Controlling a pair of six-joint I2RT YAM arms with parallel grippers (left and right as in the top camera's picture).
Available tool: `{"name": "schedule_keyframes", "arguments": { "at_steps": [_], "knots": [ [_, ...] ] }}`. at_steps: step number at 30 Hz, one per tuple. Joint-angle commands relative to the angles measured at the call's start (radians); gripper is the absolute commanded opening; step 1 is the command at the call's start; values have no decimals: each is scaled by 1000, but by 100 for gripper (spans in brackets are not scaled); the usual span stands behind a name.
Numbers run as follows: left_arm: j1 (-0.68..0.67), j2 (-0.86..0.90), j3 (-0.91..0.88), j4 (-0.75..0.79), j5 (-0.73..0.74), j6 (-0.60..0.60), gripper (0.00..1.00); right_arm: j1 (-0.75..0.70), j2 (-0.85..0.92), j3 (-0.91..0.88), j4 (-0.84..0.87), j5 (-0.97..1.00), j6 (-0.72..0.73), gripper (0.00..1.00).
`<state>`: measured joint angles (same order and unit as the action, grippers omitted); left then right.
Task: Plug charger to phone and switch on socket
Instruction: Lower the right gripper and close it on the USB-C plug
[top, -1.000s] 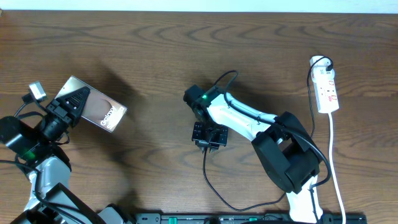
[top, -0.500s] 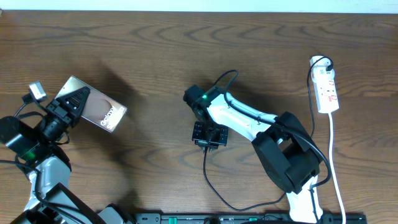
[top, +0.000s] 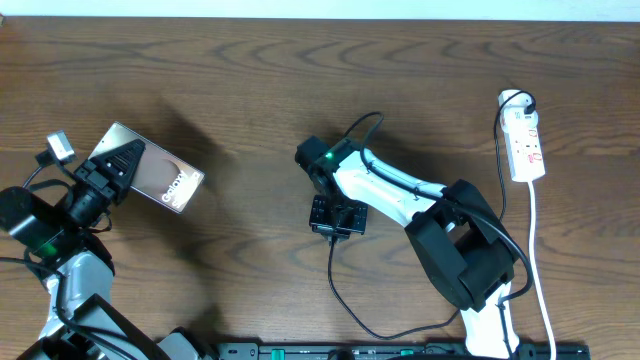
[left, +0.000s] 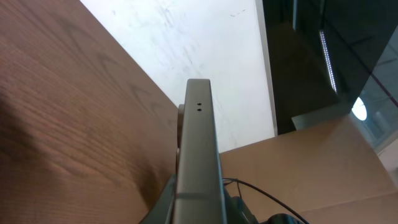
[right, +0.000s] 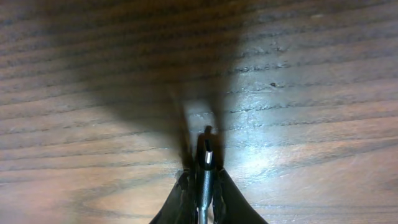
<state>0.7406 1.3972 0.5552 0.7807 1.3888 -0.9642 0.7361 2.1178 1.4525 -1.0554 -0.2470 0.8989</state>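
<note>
Phone first: the flat rectangular smartphone with the glossy brownish-grey face and white Galaxy lettering (top: 150, 172) is at the far left of the brown wood-grain table (top: 250, 80). My left gripper (top: 116, 162) is clamped tight on it. From my left wrist I see only its thin grey edge (left: 198, 155) with two tiny holes. I cannot tell from here where the charging port sits.

In the middle, my right gripper (top: 337, 218) points down at the wood. Its narrow jaws pinch the small plug tip (right: 208, 155) of the long thin black charger cable (top: 345, 300), which loops away toward the near edge.

At the far right, well apart from both, lies the small white elongated power strip with red switch marks (top: 526, 145), its white cord (top: 540, 260) running down the table.

I judge the step in hand to be securing the plug. To do it well, I should grip just behind the tip so it juts out straight. I should lift without snagging the loop and square it to the phone's port, while my left holds rock steady. The switch comes last.
</note>
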Motion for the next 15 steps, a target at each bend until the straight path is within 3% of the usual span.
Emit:
{"name": "schedule_keyframes", "arguments": {
  "at_steps": [1, 15],
  "knots": [
    [4, -5, 24, 5, 25, 6, 7, 0, 14, -2, 15, 55, 6, 6],
    [4, -5, 24, 5, 25, 6, 7, 1, 14, -2, 5, 53, 6, 1]
  ]
}}
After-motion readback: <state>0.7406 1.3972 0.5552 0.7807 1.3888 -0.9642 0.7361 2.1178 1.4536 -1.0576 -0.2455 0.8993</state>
